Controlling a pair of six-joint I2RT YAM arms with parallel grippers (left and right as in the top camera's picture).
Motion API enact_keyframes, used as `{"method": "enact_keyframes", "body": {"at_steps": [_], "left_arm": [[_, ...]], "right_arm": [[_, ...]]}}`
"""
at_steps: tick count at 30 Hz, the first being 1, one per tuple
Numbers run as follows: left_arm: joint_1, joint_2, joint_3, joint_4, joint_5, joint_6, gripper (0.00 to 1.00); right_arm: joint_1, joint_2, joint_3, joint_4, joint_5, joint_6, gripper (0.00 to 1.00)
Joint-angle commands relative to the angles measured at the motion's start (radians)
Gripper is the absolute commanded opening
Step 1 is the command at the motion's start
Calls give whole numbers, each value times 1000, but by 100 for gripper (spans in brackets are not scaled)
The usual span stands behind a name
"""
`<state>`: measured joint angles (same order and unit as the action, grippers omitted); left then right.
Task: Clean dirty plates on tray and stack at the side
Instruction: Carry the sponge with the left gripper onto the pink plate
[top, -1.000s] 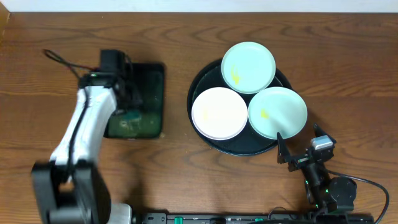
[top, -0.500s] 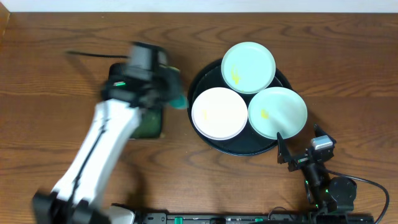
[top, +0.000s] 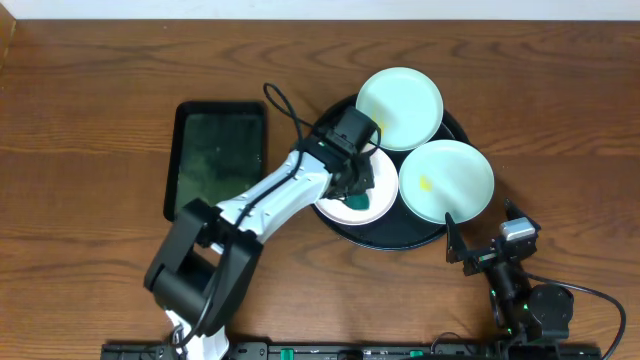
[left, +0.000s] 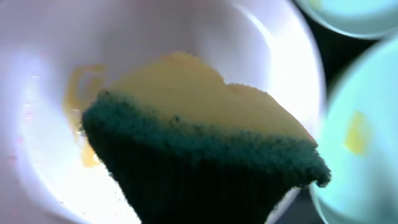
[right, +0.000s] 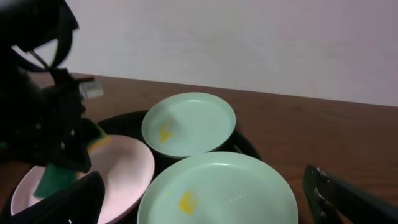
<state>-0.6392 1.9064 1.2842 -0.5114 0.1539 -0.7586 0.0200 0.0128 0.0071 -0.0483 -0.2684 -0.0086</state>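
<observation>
The round black tray (top: 340, 232) holds three plates. My left gripper (top: 362, 190) is shut on a green-and-yellow sponge (left: 205, 149) and presses it into the white plate (top: 330, 205), which has a yellow smear (left: 78, 118). The far mint plate (top: 400, 108) and the near mint plate (top: 446, 180) each carry a yellow smear. In the right wrist view the sponge (right: 59, 174) sits on the white plate (right: 124, 168). My right gripper (top: 470, 245) is open and empty at the tray's near right edge; its fingers show in the right wrist view (right: 205, 199).
A rectangular dark-green tray (top: 218, 158) lies on the wooden table left of the black tray. The left arm (top: 260, 210) stretches from the table's front across to the white plate.
The left arm has swung right from the dark-green tray to the black tray, carrying the sponge, and now rests on the white plate. The right arm has not moved.
</observation>
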Motion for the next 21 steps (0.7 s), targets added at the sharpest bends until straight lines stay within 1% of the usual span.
{"method": "enact_keyframes", "body": {"at_steps": [1,3,5,6,7,9,12,15,16,18,21], "left_arm": [[-7,32,-6,23,-86,-71,8],[-16,59,-6,63,-89,-70,8],[-23,87,-6,106,-88,-70,12],[-24,97,-6,119,-88,-70,16],[-23,103,-6,125,-88,-70,22],[-22,107,-6,125,-88,-68,40],[-11,85,3,117,-88,-27,46],[9,23,19,94,-88,20,50],[15,-4,21,94,-88,31,53],[25,-63,21,89,-88,41,64],[39,-147,21,77,-88,40,66]], "right_arm": [[12,-1,-2,-5,6,-7,99],[12,-1,-2,-5,6,-7,99],[12,-1,-2,-5,6,-7,99],[12,-1,-2,-5,6,-7,99],[12,-1,-2,-5,6,-8,99],[12,-1,-2,-5,6,-7,99],[12,-1,-2,-5,6,-8,99],[12,-1,-2,-5,6,-7,99],[12,-1,-2,-5,6,-7,99],[12,-1,-2,-5,6,-7,99],[12,-1,-2,-5,6,-7,99]]}}
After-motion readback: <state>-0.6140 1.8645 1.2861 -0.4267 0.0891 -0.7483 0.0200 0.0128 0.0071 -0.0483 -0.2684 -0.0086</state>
